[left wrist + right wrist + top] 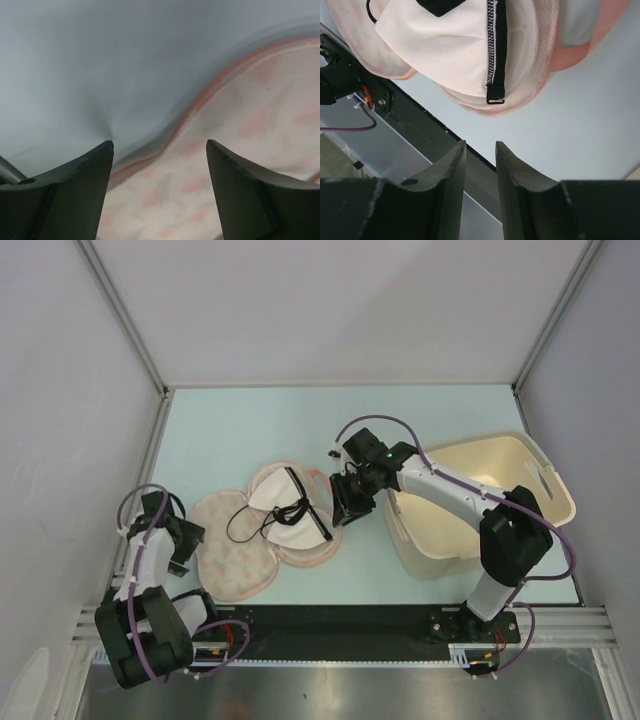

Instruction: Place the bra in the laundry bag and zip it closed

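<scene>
- The bra (268, 496) lies on the right half of the open laundry bag (235, 560). It looks soft, light and floppy, and its straps could snag.
- Left gripper (159, 146): wide, empty, over the bag's edge. I'd pinch that thin rim.
- Right gripper (480, 146): narrow gap, empty, near the bra.

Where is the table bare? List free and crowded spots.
Free: the far table strip between back wall and laundry bag; the near patch between bag and basket. Crowded: the bag's right edge, with bra and right gripper; its left edge, under the left gripper.
</scene>
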Controlling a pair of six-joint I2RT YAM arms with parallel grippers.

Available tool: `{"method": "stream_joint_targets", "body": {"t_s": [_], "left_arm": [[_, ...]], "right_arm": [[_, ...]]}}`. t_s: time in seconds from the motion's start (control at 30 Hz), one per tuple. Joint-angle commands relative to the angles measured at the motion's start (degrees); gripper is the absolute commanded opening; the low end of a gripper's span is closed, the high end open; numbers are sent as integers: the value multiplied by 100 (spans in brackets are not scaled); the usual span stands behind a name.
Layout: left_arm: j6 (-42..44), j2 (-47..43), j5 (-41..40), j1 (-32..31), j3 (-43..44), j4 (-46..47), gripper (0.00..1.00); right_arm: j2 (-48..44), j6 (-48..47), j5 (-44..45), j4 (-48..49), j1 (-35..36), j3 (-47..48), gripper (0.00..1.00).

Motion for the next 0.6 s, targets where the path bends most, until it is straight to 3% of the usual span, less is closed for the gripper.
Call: {"method": "stream_joint_targets", "body": {"t_s": [0.0,0.1,0.17,0.2,0.27,0.3,0.4,0.57], "left_arm": [[57,142,-252,82,-312,1030,71],[4,265,-225,82,-566,1434,56],[74,397,-374,82,-646,1593,52],[100,476,-349,82,-698,1655,40],[188,556,-252,82,-751,1787,34],[232,521,-252,82,-752,1787,20],[443,135,-252,65,-533,1560,0],[479,-375,-489,-102,371,567,0]], "right_arm": [[-338,-80,-194,276,-199,-169,35],[-435,-45,-238,391,-295,-291,35],[-461,-10,-299,452,-313,-327,35],[-488,8,-317,453,-322,-336,35],[-505,8,-300,453,-331,-327,35],[-532,17,-282,453,-322,-345,35],[-497,17,-273,435,-322,-362,35],[-374,34,-308,409,-278,-336,35]]}}
